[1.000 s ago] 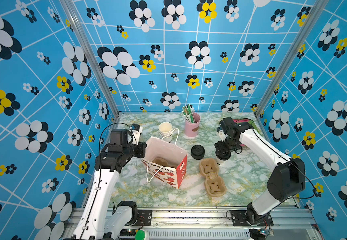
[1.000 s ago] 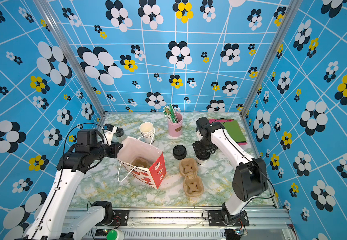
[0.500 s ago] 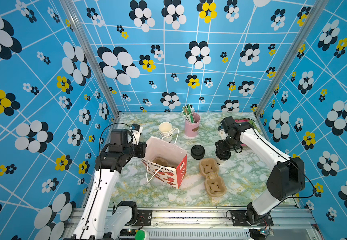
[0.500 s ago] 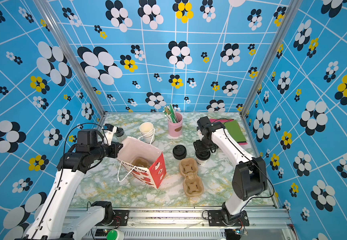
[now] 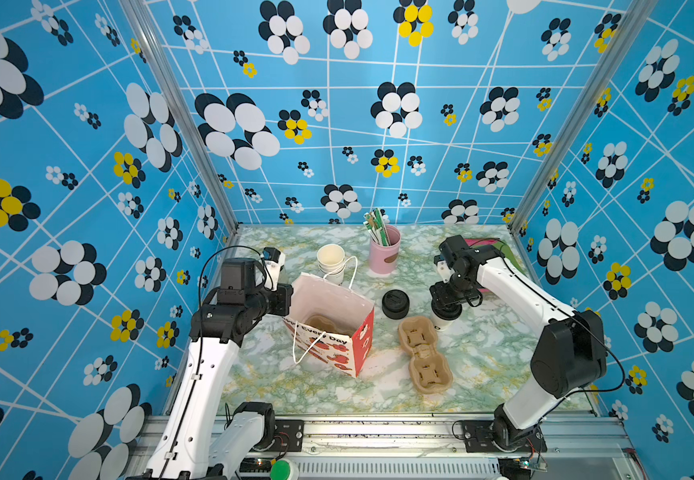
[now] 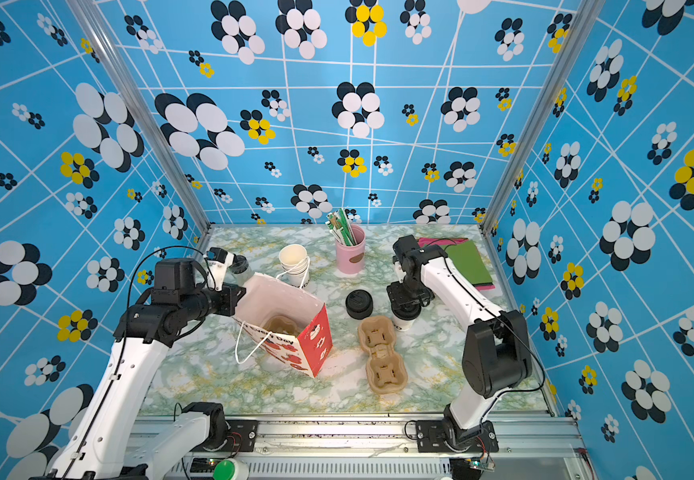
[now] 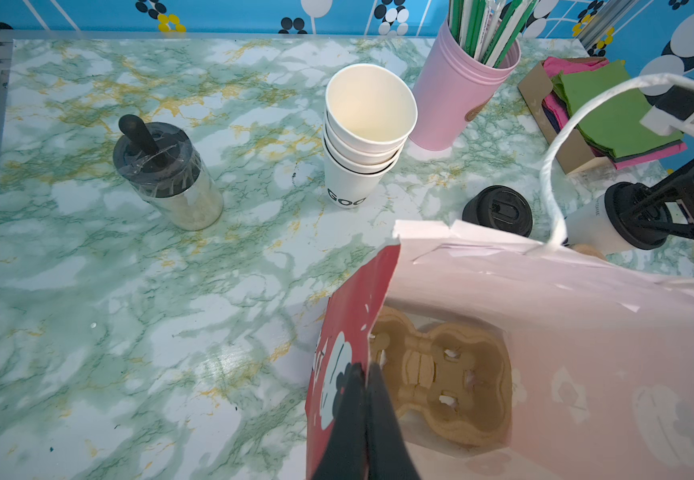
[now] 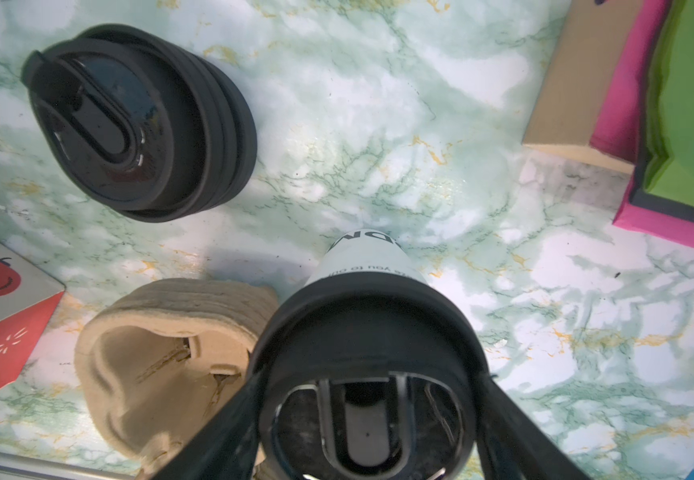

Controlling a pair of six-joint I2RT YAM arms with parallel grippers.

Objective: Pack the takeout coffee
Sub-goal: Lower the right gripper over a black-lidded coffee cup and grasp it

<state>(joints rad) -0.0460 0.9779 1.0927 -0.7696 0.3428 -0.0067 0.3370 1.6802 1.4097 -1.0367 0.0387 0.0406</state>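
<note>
The takeout coffee (image 5: 445,320) (image 6: 403,323), a white paper cup with a black lid (image 8: 361,328), stands on the marble table beside a brown cup carrier (image 5: 424,353). My right gripper (image 5: 446,308) (image 8: 372,374) comes down over it, and both fingers press the sides of the lid. The red-and-white paper bag (image 5: 337,297) (image 7: 544,311) stands open at the middle left with another brown carrier (image 7: 432,374) lying at its bottom. My left gripper (image 7: 364,368) (image 5: 289,297) is shut on the bag's rim at its red side.
A stack of black lids (image 5: 395,303) sits between bag and coffee. Behind are stacked lidless white cups (image 5: 330,257), a pink cup of straws (image 5: 384,249) and a box of coloured napkins (image 6: 465,262). A jar with a black top (image 7: 170,174) stands at the far left.
The right gripper's fingers have drawn in a little against the lid. The left arm and the bag have not moved.
</note>
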